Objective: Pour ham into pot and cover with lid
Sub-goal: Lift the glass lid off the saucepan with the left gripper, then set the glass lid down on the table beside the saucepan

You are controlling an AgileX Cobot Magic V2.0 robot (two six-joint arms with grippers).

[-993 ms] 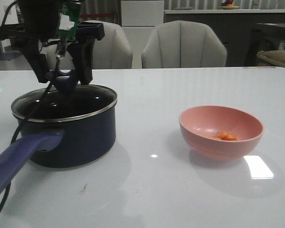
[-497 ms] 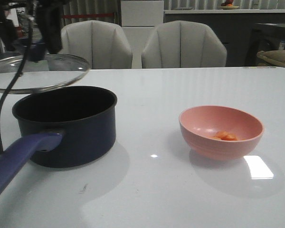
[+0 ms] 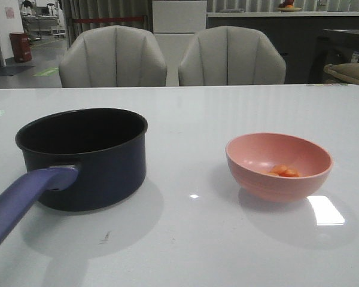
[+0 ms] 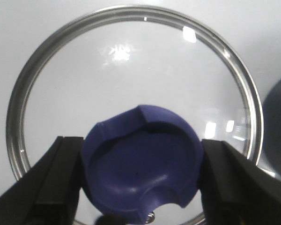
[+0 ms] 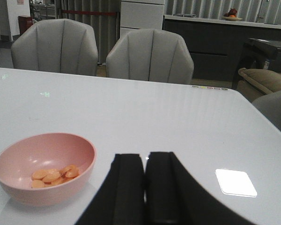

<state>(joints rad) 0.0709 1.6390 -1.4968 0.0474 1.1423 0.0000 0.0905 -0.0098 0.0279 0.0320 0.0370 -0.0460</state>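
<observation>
The dark navy pot (image 3: 84, 158) stands uncovered at the left of the table, its purple-blue handle (image 3: 21, 203) pointing toward the near left corner. In the left wrist view the clear glass lid (image 4: 51, 117) with its metal rim hangs over the white table, and my left gripper (image 4: 140, 180) is shut on its dark blue knob (image 4: 140, 164). Several orange-pink pieces of ham (image 3: 284, 171) (image 5: 54, 176) lie in the pink bowl (image 3: 279, 166) (image 5: 44, 166) at the right. My right gripper (image 5: 145, 159) is shut and empty, near the bowl. Neither gripper shows in the front view.
Two grey chairs (image 3: 113, 57) (image 3: 230, 57) stand behind the table's far edge. A bright light patch (image 3: 325, 210) reflects off the glossy tabletop near the bowl. In the left wrist view the pot's dark edge (image 4: 278, 126) shows beside the lid.
The left gripper lifted the lid off the pot, carried it up and to the left, and both have left the front view. Bowl and pot have not moved.
</observation>
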